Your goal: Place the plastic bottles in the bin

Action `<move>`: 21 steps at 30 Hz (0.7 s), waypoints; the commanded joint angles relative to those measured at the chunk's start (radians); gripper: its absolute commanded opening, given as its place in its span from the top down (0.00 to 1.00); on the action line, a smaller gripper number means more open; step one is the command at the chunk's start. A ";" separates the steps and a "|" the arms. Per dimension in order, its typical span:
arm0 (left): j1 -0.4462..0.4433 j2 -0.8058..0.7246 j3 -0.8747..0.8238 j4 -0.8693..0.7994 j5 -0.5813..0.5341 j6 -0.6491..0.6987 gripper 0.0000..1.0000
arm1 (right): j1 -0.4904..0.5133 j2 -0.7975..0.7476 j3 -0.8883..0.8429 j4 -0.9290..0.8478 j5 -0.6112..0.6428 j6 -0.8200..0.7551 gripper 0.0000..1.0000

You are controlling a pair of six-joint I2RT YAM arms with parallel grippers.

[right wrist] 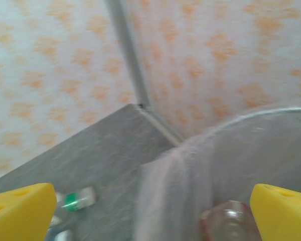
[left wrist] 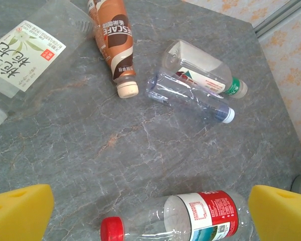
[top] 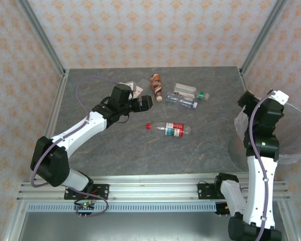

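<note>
Bottles point(top: 181, 100): five lie loose on the grey table point(top: 115, 150), most bunched toward the far middle, w/ the red-capped bottle point(left wrist: 190, 216) alone on the near side. Over at the table's right side stands the bin point(top: 293, 150), well apart from them all, its bag point(right wrist: 190, 165) slumped at the rim. A clear bottle-like shape point(right wrist: 231, 221) lies inside.

Pointing down at the red-capped one is the left gripper point(left wrist: 150, 216), jaws spread wide, nothing in them; the bottle shows between its fingertips in the wrist view. Up by the bin's rim, the right gripper point(right wrist: 150, 216) is also wide apart & empty.

What could go wrong, imo: that bottle's round, empty, light. If the pads close off-centre, it'll prob. squirt out or roll. Squeeze too hard & thin plastic buckles, so the hold slackens. Then the carry: the bin's far right and the right arm point(top: 261, 165) stands beside it, so the arms could clash, or a short drop catches the saggy bag & bounces out.
</note>
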 commanded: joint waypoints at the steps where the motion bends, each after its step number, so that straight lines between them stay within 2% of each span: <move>1: 0.004 -0.050 -0.022 0.076 -0.023 0.017 0.00 | 0.029 0.005 0.024 0.049 -0.258 -0.061 0.01; 6: 0.003 -0.056 -0.036 0.073 -0.043 0.015 0.00 | 0.146 0.061 0.003 0.077 -0.423 -0.134 0.01; 13: 0.003 -0.096 -0.089 0.084 -0.125 -0.048 0.00 | 0.369 0.176 -0.061 0.131 -0.511 -0.248 0.01; 17: 0.003 -0.136 -0.139 0.083 -0.203 -0.084 0.00 | 0.482 0.268 -0.085 0.138 -0.502 -0.320 0.01; 21: 0.004 -0.181 -0.181 0.071 -0.265 -0.109 0.00 | 0.581 0.393 -0.084 0.084 -0.505 -0.497 0.01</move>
